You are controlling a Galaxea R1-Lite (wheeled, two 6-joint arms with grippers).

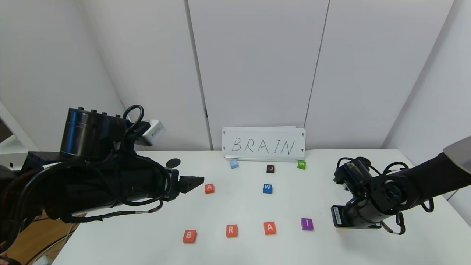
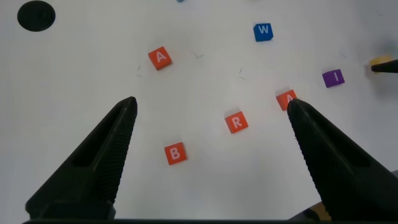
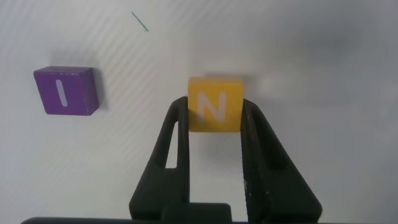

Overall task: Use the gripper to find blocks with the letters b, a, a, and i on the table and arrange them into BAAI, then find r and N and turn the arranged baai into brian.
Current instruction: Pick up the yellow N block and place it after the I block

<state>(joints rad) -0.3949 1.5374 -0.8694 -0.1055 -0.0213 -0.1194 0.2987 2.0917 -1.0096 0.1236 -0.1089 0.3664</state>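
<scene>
On the white table point(image 1: 140, 224) a front row reads B point(image 1: 189, 236), R point(image 1: 232, 230), A point(image 1: 269, 228), purple I point(image 1: 307, 223). The second orange-red A point(image 1: 209, 188) lies apart, farther back on the left. My right gripper point(image 3: 215, 109) is shut on the yellow N point(image 3: 215, 104), low over the table just right of the I point(image 3: 65, 91). In the head view it point(image 1: 344, 221) covers the N. My left gripper point(image 2: 211, 109) is open and empty, held above the table's left side, over B point(image 2: 175, 153) and R point(image 2: 236, 122).
A blue W point(image 1: 267, 188), black L point(image 1: 270, 169), green S point(image 1: 301, 164) and a light blue tile point(image 1: 234, 163) lie behind the row. A white sign lettered BRAIN point(image 1: 263, 144) stands at the back wall. A black hole point(image 1: 173, 162) is at back left.
</scene>
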